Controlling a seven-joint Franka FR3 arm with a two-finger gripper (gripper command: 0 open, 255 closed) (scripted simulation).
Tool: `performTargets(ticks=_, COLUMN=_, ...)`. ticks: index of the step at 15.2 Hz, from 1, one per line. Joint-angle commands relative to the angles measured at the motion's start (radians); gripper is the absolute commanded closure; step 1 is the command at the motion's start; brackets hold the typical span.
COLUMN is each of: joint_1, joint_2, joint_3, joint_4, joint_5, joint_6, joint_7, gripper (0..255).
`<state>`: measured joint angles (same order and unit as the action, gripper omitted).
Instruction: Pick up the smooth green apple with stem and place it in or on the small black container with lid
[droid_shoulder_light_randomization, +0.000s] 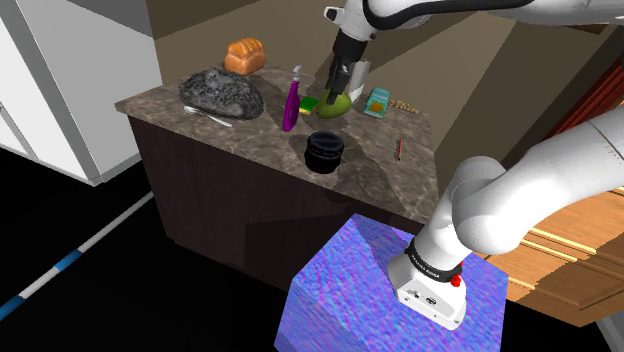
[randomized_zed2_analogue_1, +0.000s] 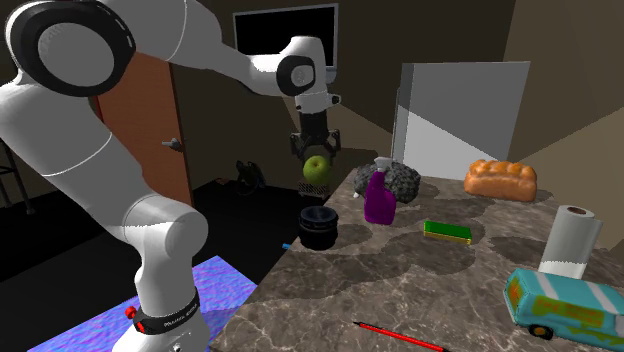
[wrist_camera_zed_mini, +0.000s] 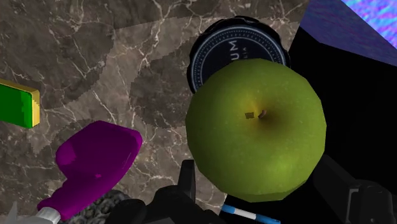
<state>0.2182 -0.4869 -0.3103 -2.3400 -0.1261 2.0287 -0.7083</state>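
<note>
A smooth green apple (droid_shoulder_light_randomization: 339, 101) (randomized_zed2_analogue_1: 317, 168) (wrist_camera_zed_mini: 257, 130) with a short stem hangs in the air above the brown marble counter (droid_shoulder_light_randomization: 262, 143), and my gripper (droid_shoulder_light_randomization: 338, 88) (randomized_zed2_analogue_1: 316, 152) (wrist_camera_zed_mini: 264, 188) is shut on it. One black finger (wrist_camera_zed_mini: 188, 183) presses each side of the apple. The small black round container (droid_shoulder_light_randomization: 324, 150) (randomized_zed2_analogue_1: 318, 225) (wrist_camera_zed_mini: 236, 46) with its lid on stands on the counter near the front edge. In the wrist view its lid peeks out from behind the apple. In the second exterior view the apple is straight above it.
A purple spray bottle (droid_shoulder_light_randomization: 291, 105) (randomized_zed2_analogue_1: 378, 200) (wrist_camera_zed_mini: 95, 159) and a green sponge (droid_shoulder_light_randomization: 309, 103) (randomized_zed2_analogue_1: 447, 230) (wrist_camera_zed_mini: 18, 105) stand close by. A dark rock (droid_shoulder_light_randomization: 222, 92), a bread loaf (droid_shoulder_light_randomization: 245, 55), a paper roll (randomized_zed2_analogue_1: 570, 240), a teal van (randomized_zed2_analogue_1: 565, 300) and a red pencil (droid_shoulder_light_randomization: 399, 149) share the counter.
</note>
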Motion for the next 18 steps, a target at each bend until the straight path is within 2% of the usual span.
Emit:
performTargets(ticks=1, joint_1=0.000, joint_2=0.006, joint_3=-0.002, joint_4=-0.021, joint_5=0.000, joint_6=0.027, joint_7=0.001, gripper=255)
performTargets(ticks=13, joint_1=-0.002, joint_2=0.053, joint_3=-0.026, joint_4=-0.153, joint_5=-0.006, joint_6=0.206, joint_7=-0.006, gripper=255)
performTargets(ticks=18, joint_1=-0.002, joint_2=0.053, joint_3=-0.026, joint_4=-0.153, joint_5=-0.006, joint_6=0.206, joint_7=-0.006, gripper=255)
